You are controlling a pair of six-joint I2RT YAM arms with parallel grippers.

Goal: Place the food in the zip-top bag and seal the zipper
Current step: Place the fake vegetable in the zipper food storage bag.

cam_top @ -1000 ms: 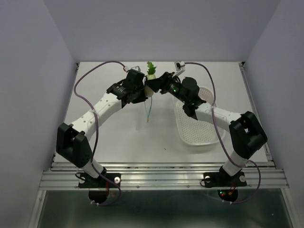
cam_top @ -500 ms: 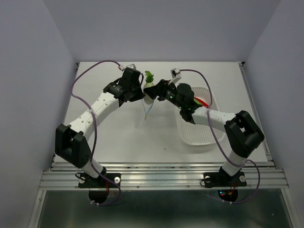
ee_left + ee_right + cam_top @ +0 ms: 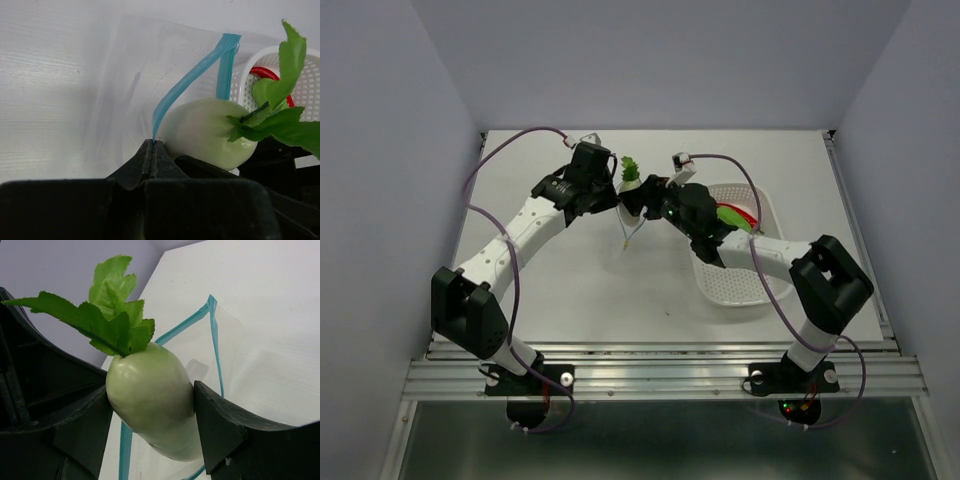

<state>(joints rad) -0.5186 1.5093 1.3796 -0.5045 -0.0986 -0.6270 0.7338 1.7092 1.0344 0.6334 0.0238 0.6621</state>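
My right gripper (image 3: pixel 150 415) is partly open around the white radish (image 3: pixel 152 400), one piece of the food, leafy top up, both pads against its sides. The radish's lower end sits at the open mouth of the clear zip-top bag (image 3: pixel 240 360), with the light blue zipper (image 3: pixel 214 335) curving around it. Held shut on one side of that zipper (image 3: pixel 190 82) is my left gripper (image 3: pixel 153 144), and the bag (image 3: pixel 135 85) hangs below it. From above, both grippers meet at the radish (image 3: pixel 632 178) over the table's far middle. A green cucumber piece (image 3: pixel 729 215) and a red chili (image 3: pixel 749 215) lie in the basket.
A white perforated basket (image 3: pixel 732 275) rests on the table at the right, under my right forearm. Its rim (image 3: pixel 305 90) shows close behind the radish in the left wrist view. Grey walls close in the table on three sides.
My right gripper, with the radish, has shifted lower and a little toward me. My right arm has swung off the basket's far end, uncovering the cucumber piece and chili.
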